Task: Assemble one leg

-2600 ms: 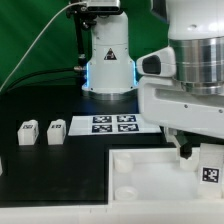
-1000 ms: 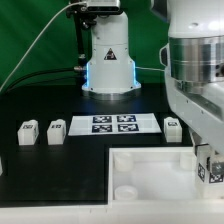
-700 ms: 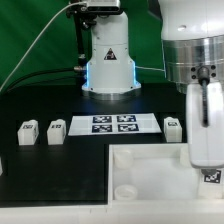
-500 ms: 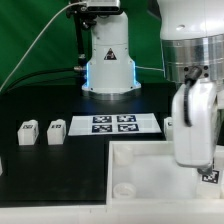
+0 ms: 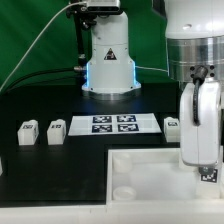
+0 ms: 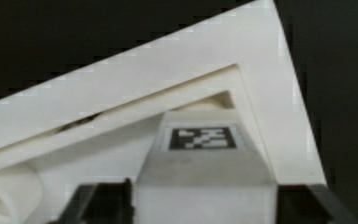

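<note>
A white leg (image 5: 208, 174) with a black-and-white tag stands upright in the near corner of the white tray (image 5: 140, 170) at the exterior view's right. My gripper (image 5: 204, 164) comes straight down onto it. In the wrist view the leg (image 6: 202, 150) fills the gap between my dark fingers (image 6: 105, 205), and the gripper (image 6: 202, 208) is shut on its sides. The tray's corner wall (image 6: 158, 70) shows behind it. Two more legs (image 5: 28, 131) (image 5: 56, 131) stand at the exterior view's left, and a third (image 5: 172, 126) stands beside the marker board.
The marker board (image 5: 113, 124) lies on the black table behind the tray. The arm's white base (image 5: 108, 60) stands at the back with a cable running to the left. A round socket (image 5: 126, 189) shows in the tray's near left corner.
My hand has turned about its vertical axis above the leg and stayed over the same tray corner. The leg's tag stays at the same spot. The other legs have not moved.
</note>
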`<state>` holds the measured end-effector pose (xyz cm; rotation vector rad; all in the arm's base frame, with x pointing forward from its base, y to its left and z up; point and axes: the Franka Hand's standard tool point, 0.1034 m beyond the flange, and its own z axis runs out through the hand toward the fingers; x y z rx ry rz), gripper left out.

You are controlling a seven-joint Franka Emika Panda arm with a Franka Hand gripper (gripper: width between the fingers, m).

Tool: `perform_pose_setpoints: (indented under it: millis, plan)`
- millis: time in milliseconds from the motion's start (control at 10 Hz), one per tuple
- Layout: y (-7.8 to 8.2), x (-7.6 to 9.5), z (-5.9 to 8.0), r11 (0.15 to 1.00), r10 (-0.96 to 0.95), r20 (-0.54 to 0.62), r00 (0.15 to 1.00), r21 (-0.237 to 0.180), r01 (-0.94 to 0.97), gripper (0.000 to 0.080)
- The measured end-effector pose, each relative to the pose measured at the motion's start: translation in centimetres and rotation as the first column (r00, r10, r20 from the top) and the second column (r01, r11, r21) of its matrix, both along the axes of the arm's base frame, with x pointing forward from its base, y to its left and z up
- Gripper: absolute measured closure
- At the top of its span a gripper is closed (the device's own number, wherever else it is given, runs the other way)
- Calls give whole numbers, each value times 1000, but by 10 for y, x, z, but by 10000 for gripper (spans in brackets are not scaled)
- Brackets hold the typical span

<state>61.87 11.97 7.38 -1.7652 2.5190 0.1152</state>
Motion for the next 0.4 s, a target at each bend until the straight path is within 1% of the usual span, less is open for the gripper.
perform_pose_setpoints:
  millis: [100,200,300,400]
  plan:
    - [6,-4,6,1000,9,3,1000,4,-9,303]
    - [11,-8,15,1000,15,9,1000,11,-15,183]
    - [15,-8,20,1000,20,14,1000,15,-20,160]
    - [18,-9,20,1000,24,13,1000,16,-24,160]
